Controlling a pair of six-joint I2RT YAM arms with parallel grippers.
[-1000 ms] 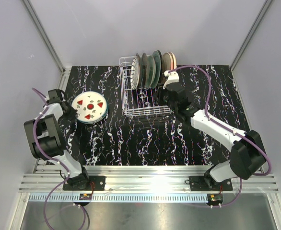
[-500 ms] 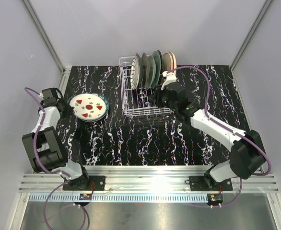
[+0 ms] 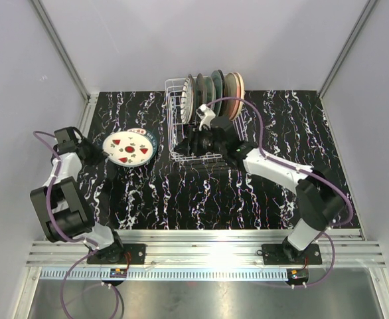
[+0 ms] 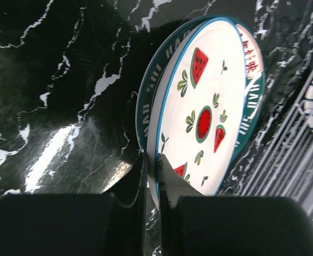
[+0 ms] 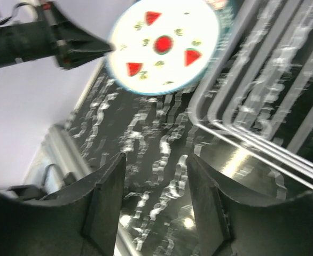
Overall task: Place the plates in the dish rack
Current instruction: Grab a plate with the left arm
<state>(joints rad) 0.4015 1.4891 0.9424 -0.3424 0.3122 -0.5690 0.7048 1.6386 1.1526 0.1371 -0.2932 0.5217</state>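
My left gripper (image 3: 100, 154) is shut on the rim of a white plate with red watermelon marks and a teal rim (image 3: 129, 147), holding it tilted above the table left of the dish rack (image 3: 181, 149). In the left wrist view the plate (image 4: 204, 117) is tilted with its face in view, its rim between my fingers (image 4: 170, 178). The white wire rack holds several plates (image 3: 214, 90) upright at its far end. My right gripper (image 3: 189, 141) is open and empty over the rack's near left part, facing the held plate (image 5: 164, 45).
The black marbled table (image 3: 201, 193) lies around the rack. Grey walls stand on both sides and behind. An aluminium rail (image 3: 201, 242) runs along the near edge. The left arm (image 5: 33, 42) shows in the right wrist view.
My right arm has swung left over the rack toward the held plate. My left gripper has lifted the plate a little.
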